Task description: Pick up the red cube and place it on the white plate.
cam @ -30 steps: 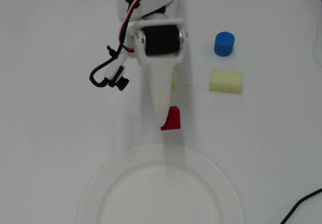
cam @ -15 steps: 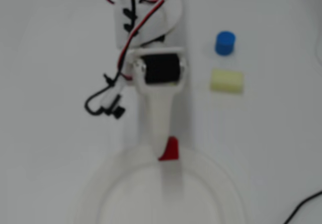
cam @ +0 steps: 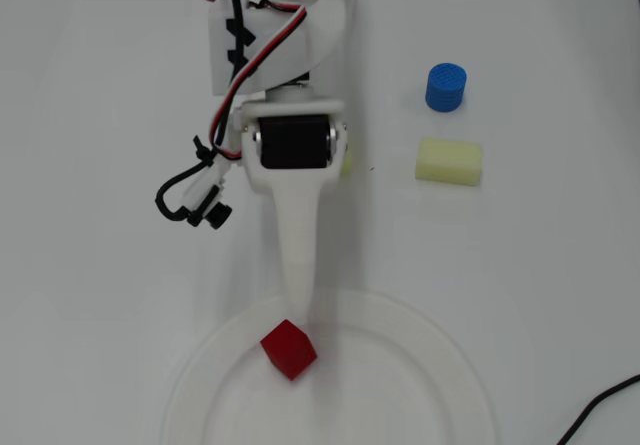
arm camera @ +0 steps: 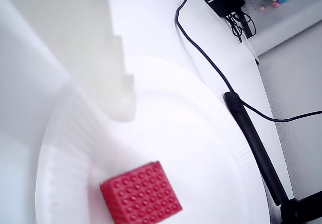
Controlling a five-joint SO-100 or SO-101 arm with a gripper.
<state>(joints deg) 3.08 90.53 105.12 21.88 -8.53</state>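
Note:
The red cube [cam: 289, 350] lies on the white plate [cam: 440, 365], near the plate's upper left, turned corner-on in the overhead view. My gripper [cam: 298, 310] reaches down from the arm above, with its tip at the plate's rim just above the cube and not gripping it. In the wrist view the ribbed cube [arm camera: 141, 195] rests free on the plate [arm camera: 201, 143], below my blurred white fingers [arm camera: 108, 73]. The jaws stand slightly apart and hold nothing.
A blue ribbed cylinder [cam: 446, 87] and a pale yellow block [cam: 449, 161] stand at the upper right. Another yellow block peeks out behind the arm [cam: 346, 161]. A black cable [cam: 600, 410] runs at the lower right, past the plate [arm camera: 251, 133].

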